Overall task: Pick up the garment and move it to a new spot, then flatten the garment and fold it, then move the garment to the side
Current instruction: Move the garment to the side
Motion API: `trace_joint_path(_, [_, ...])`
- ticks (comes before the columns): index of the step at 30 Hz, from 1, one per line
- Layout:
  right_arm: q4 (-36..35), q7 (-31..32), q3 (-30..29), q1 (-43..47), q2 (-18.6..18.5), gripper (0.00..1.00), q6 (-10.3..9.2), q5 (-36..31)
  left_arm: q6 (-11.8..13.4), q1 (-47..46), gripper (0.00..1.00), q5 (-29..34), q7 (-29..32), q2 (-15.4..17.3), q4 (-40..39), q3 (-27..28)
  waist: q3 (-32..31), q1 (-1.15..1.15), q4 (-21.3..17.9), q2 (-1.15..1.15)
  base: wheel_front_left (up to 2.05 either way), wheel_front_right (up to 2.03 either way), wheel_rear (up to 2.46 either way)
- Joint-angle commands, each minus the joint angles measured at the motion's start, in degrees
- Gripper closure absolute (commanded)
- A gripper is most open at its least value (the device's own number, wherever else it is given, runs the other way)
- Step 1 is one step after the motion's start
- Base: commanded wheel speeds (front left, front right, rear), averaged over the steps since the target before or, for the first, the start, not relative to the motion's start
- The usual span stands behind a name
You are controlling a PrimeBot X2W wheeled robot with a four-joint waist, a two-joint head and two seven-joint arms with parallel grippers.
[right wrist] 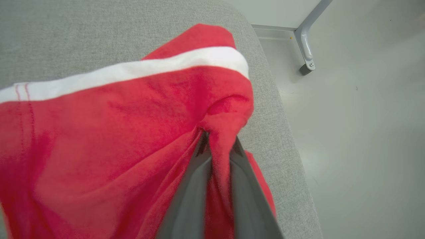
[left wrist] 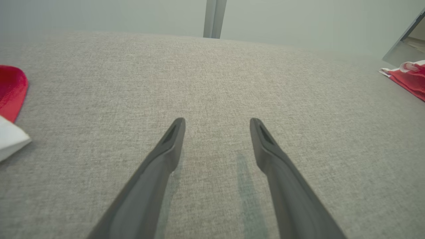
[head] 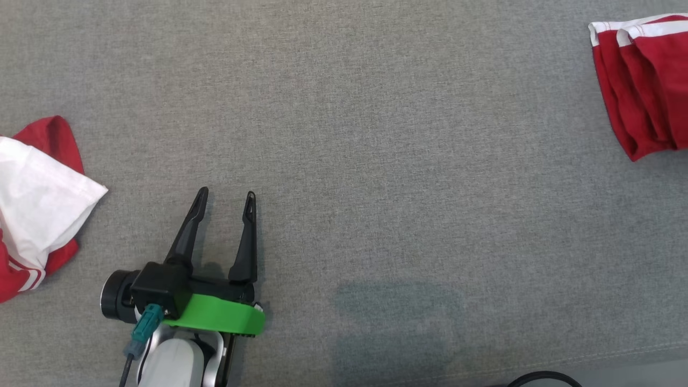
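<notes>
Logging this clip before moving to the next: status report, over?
Left gripper jaws open, empty, above the grey surface. Right gripper jaws shut on the red garment near the surface's edge. Red-and-white cloth lies far left, untouched.

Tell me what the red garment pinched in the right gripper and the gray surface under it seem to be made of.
Garment: probably soft knit cotton or jersey, matte; it bunches in limp creases. Surface: seemingly woven upholstery fabric, matte, with a fine heathered gray weave.

Left pincer [head: 227, 192] spread wide, empty; right pincer [right wrist: 219, 137] clamped on garment [right wrist: 116, 132].
</notes>
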Motion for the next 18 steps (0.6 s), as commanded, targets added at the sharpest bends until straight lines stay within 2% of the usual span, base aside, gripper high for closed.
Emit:
trace_joint_path(1, [0.66,-1.07,-0.49,-0.63,-0.38,0.96,-0.04,-1.15,0.23,0.01,0.0,0.17,-0.17,0.14,-0.29,0.1,0.42,-0.01,0.6,-0.01,0.0,0.0,0.0])
trace_joint_path(3, [2.61,-2.66,-1.25,-1.1,-0.08,0.0,-0.04,-2.82,0.28,0.32,0.0,0.18,-0.17,0.14,-0.31,0.26,0.22,-0.01,0.64,-0.01,0.0,0.0,0.0])
trace_joint_path(10, [4.17,-9.92,-0.9,-1.24,2.52,0.0,-0.04,-7.24,0.96,1.84,0.0,-0.82,-0.17,0.13,-0.51,0.4,-3.15,-0.01,-0.35,-0.01,0.0,0.0,0.0])
trace_joint_path(18, [-3.3,-21.39,2.95,5.96,3.89,0.0,-0.04,-7.77,2.06,6.35,0.0,-2.6,-0.17,0.13,-0.05,1.26,-12.32,-0.01,-0.45,-0.01,0.0,0.0,0.0])
